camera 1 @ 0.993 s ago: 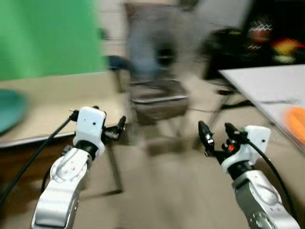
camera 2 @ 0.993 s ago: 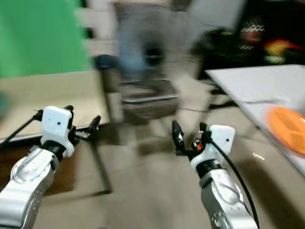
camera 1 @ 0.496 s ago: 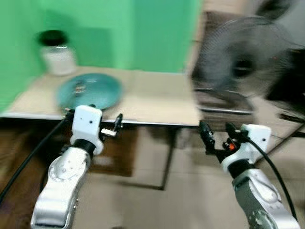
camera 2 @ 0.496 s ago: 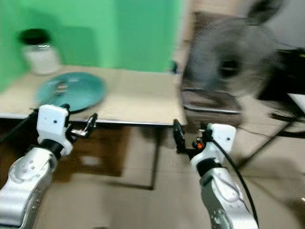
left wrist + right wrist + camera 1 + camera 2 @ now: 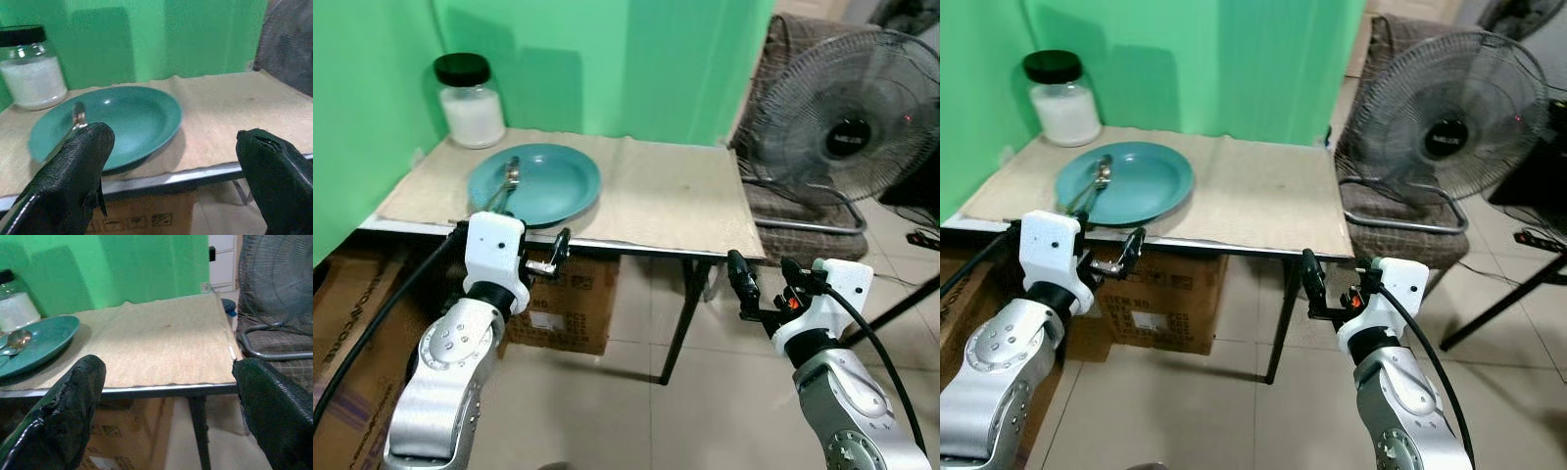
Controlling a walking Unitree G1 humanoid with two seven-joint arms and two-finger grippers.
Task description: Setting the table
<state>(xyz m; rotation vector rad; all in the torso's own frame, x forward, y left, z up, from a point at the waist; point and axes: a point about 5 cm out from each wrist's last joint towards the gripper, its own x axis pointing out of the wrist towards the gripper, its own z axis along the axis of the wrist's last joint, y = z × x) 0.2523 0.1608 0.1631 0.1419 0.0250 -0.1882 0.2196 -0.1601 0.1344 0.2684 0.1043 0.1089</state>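
Note:
A teal plate [image 5: 533, 184] lies on the cloth-covered table [image 5: 666, 201], with a metal spoon [image 5: 506, 182] resting on its left side. Behind it, against the green wall, stands a white-filled glass jar [image 5: 470, 88] with a black lid. My left gripper [image 5: 551, 257] is open and empty, held just short of the table's front edge, below the plate. My right gripper [image 5: 766, 279] is also open and empty, off the table's front right corner. In the left wrist view the plate [image 5: 112, 122] and spoon [image 5: 77, 117] lie ahead to the left, beyond the left finger.
A large standing fan [image 5: 847, 122] is right of the table, with a chair behind it. A cardboard box [image 5: 558, 304] sits under the table, beside a black table leg [image 5: 680, 323]. Tiled floor lies open in front.
The camera has swung left from the fan and a white table to this table by the green wall, and the blur has cleared. Both arms keep the same pose, grippers still open.

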